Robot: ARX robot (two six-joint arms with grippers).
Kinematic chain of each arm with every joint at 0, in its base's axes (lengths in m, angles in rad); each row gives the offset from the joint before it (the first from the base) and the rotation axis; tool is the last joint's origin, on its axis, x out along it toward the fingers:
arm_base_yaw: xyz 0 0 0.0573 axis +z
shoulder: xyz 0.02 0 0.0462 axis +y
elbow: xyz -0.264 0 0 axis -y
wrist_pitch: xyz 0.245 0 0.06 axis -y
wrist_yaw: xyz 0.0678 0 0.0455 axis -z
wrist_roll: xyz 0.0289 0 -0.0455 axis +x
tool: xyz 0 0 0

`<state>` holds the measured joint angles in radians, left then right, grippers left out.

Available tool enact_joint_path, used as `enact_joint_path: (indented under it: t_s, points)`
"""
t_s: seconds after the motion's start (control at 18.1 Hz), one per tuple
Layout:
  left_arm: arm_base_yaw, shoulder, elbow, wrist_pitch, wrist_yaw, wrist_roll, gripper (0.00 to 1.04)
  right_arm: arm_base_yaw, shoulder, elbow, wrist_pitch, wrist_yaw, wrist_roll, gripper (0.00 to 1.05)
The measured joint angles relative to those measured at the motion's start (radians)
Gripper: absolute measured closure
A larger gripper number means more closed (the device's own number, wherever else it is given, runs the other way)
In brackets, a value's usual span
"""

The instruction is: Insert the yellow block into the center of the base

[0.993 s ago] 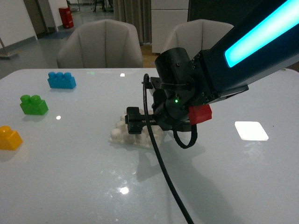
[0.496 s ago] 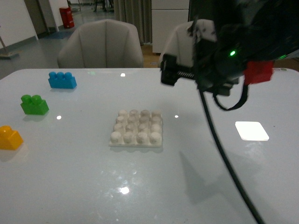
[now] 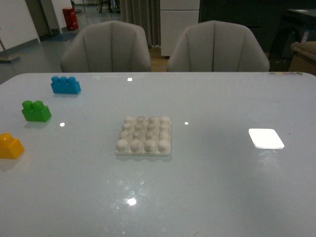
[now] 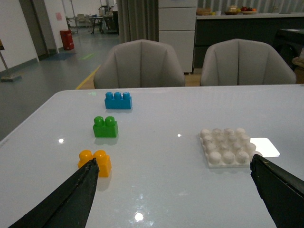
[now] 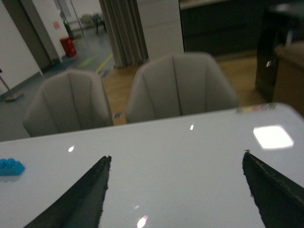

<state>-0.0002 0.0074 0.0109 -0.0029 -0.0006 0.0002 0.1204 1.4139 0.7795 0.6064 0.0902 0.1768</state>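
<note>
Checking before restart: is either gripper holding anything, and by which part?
Nothing is held. The left gripper and right gripper are open and empty; the yellow block lies free.

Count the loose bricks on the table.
3, all on the left side: the blue brick farthest back, the green brick nearer, the yellow block nearest. None appears hidden.

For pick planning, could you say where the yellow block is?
Front view: the yellow block sits far left, closer to the robot than the green brick.
</note>
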Motion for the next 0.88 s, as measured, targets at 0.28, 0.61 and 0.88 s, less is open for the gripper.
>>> enact_joint_path:
  t_s: [0.28,0.61,0.88]
  points:
    - [0.000,0.000,0.000,-0.001,0.000,0.000,0.07,-0.130,-0.689,-0.477,-0.291,-0.079,-0.154,0.74]
    - [0.000,0.000,0.000,0.000,0.000,0.000,0.07,-0.121,-1.013,-0.650,-0.347,-0.090,-0.172,1.03]
    - [0.000,0.000,0.000,0.000,0.000,0.000,0.07,-0.121,-1.074,-0.678,-0.356,-0.090,-0.172,1.03]
